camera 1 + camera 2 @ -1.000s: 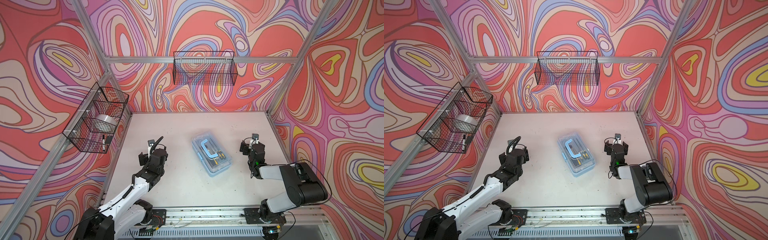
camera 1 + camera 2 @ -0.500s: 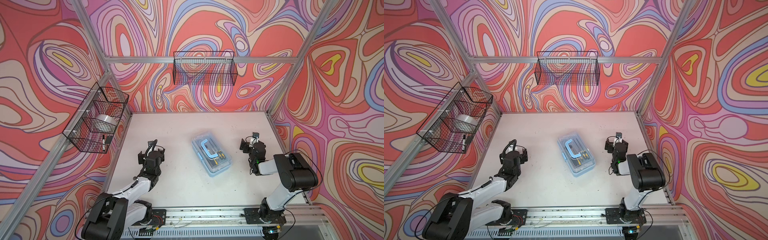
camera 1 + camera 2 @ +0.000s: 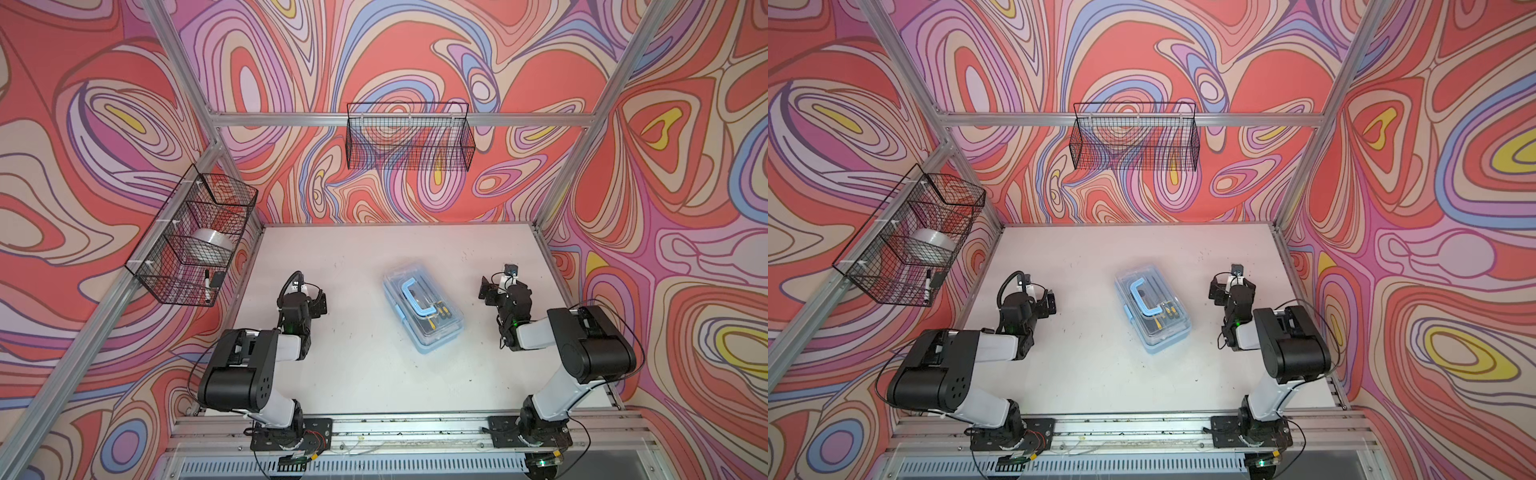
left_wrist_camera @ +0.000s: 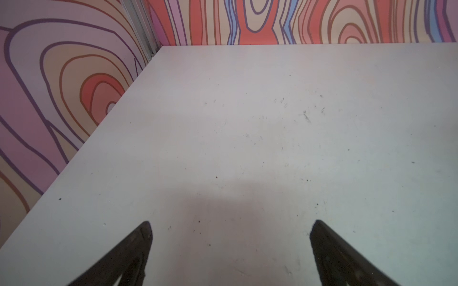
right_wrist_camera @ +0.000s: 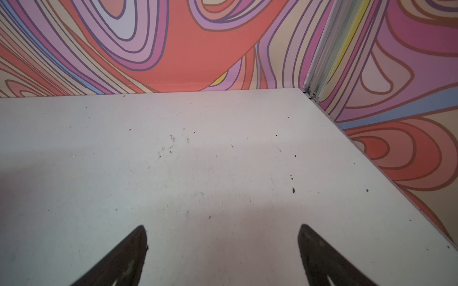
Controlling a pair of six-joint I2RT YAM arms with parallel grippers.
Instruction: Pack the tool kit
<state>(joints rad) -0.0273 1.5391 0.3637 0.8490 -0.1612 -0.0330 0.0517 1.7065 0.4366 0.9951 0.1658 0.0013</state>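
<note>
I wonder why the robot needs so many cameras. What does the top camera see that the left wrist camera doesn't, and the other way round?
Only a top view shows the tool kit, lid closed, the back basket, the side basket and the right pincer. Only the left wrist view shows, close up, the open tips of the left pincer, with nothing between them. Both show the white table and the swirly wall.

Swirl-print walls (image 3: 415, 62) on three sides: red, pink, purple, blue. White tabletop (image 3: 365, 374), scuffed, dotted with dark specks. Aluminium frame (image 3: 291, 119) at corners and across back. Black wire basket (image 3: 409, 153) on back bar, second basket (image 3: 178, 278) on left wall. Soft even light.
</note>
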